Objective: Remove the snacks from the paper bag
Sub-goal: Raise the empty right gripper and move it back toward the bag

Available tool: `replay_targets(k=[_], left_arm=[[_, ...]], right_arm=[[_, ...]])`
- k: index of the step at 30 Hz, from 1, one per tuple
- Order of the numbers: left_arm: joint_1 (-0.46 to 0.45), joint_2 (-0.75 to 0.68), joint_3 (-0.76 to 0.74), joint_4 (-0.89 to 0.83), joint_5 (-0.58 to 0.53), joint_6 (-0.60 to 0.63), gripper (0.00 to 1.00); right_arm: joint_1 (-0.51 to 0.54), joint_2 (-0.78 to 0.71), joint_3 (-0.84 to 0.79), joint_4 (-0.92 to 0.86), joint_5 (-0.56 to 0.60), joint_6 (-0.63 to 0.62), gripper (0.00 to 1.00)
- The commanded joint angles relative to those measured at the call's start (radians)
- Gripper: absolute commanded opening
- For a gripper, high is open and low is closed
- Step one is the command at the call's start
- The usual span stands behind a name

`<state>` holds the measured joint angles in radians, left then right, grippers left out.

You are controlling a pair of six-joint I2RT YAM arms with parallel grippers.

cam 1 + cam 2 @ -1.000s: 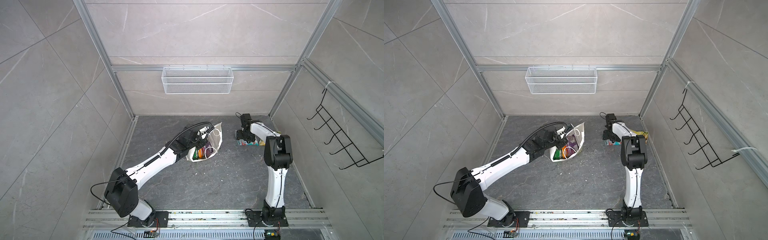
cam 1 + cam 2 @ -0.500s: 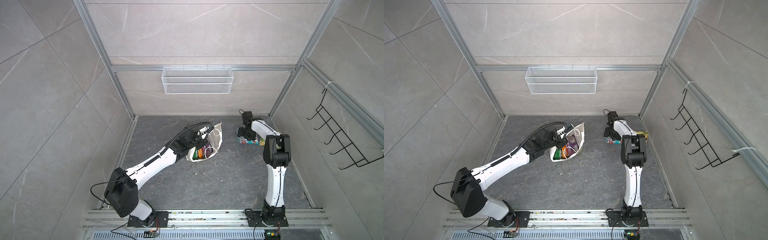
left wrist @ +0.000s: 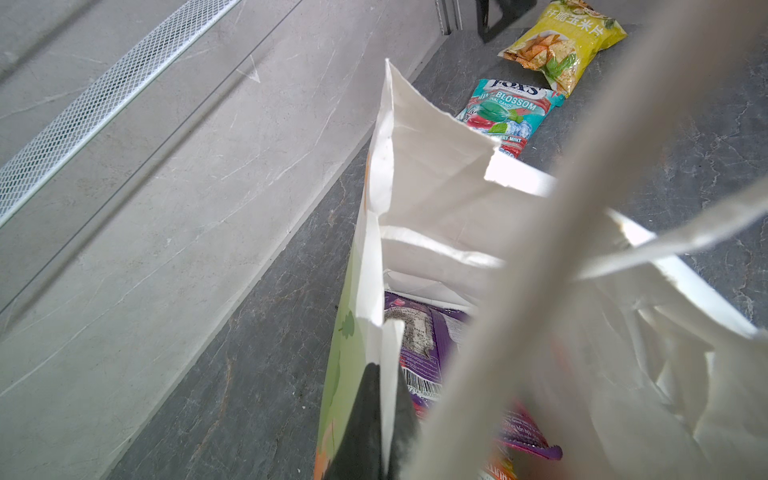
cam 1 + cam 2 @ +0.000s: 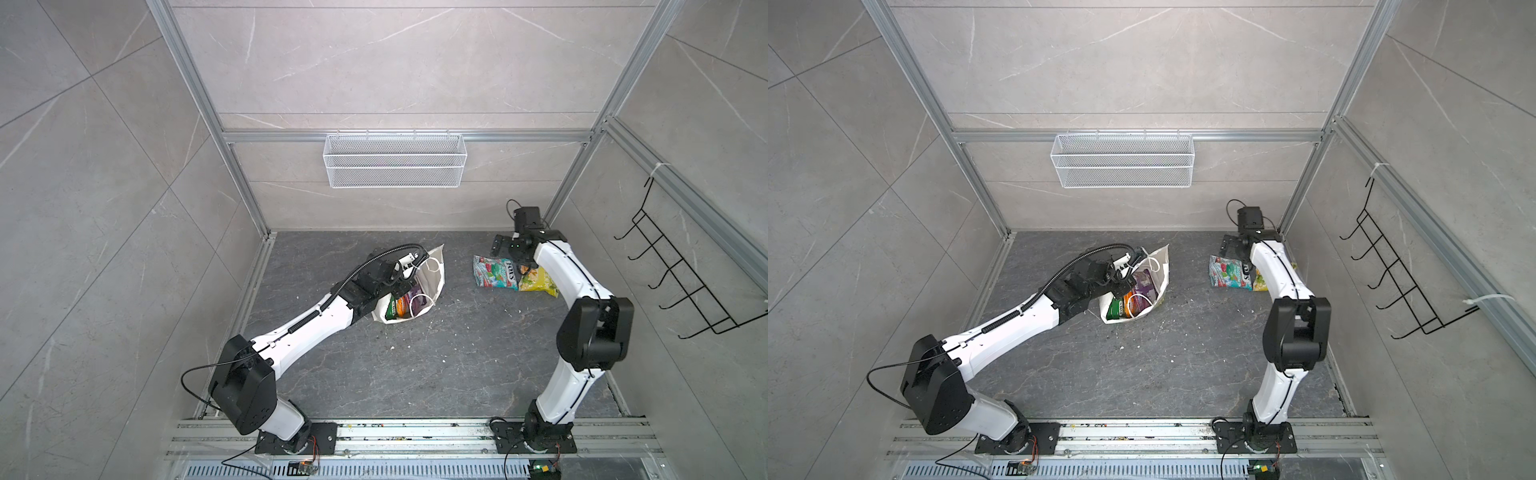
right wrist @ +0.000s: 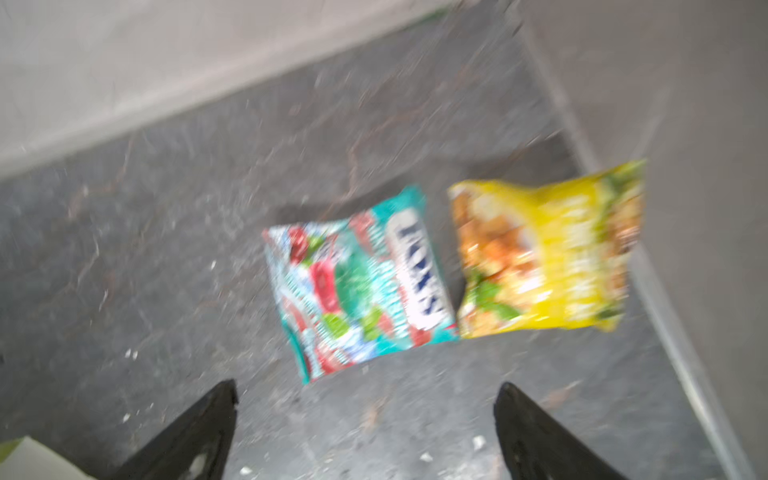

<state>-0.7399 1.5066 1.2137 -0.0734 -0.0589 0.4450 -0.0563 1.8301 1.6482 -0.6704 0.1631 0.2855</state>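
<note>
Snacks lie in two places. Two are out on the dark grey stone floor (image 4: 374,374) near its right back corner: a flat glossy teal packet (image 4: 494,272) (image 5: 357,282) marked "FOX'S", and just beside it a crinkled yellow chip bag (image 4: 539,284) (image 5: 544,253). The others sit inside the tall white paper bag (image 4: 434,272) (image 4: 1162,266) (image 3: 436,199), which stands tilted near the floor's middle with its mouth gaping and its cord handles loose. A purple packet (image 4: 1144,282) (image 3: 432,345), an orange packet (image 4: 1129,305) and a green packet (image 4: 1115,309) show through the mouth.

The left arm stretches low from the front rail to the bag. The left gripper (image 3: 384,436) is clenched on the bag's side wall at the rim, with one dark finger outside and one inside.

The right arm rises to a high elbow. Its forearm reaches back over the chip bag. The right gripper (image 5: 365,440) (image 4: 500,245) is released, fingers wide apart and empty, above the teal packet and the chip bag.
</note>
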Motion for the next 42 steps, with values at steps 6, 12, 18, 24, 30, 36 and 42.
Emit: replay_targets(k=[6,12,18,24,30,36,42], left_arm=[[-0.001,-0.011,0.017,0.021,0.025,-0.019,0.0],[-0.001,-0.003,0.029,0.014,0.041,-0.018,0.0],[-0.001,0.013,0.037,0.015,0.042,-0.012,0.0],[-0.001,0.021,0.038,0.025,0.042,-0.011,0.0],[-0.002,0.024,0.045,0.016,0.045,-0.015,0.0],[-0.001,0.018,0.047,0.017,0.047,-0.017,0.0],[-0.001,0.019,0.046,0.014,0.048,-0.02,0.0]], right_arm=[[-0.218,0.102,0.022,-0.021,-0.067,-0.133,0.99],[-0.272,0.215,0.085,-0.055,-0.189,-0.208,0.99],[-0.267,0.301,0.129,-0.07,-0.231,-0.261,0.99],[-0.26,0.368,0.186,-0.102,-0.186,-0.276,0.9],[-0.247,0.434,0.277,-0.133,-0.181,-0.307,0.82],[-0.227,0.465,0.312,-0.153,-0.179,-0.304,0.81],[-0.227,0.443,0.278,-0.157,-0.149,-0.216,0.79]])
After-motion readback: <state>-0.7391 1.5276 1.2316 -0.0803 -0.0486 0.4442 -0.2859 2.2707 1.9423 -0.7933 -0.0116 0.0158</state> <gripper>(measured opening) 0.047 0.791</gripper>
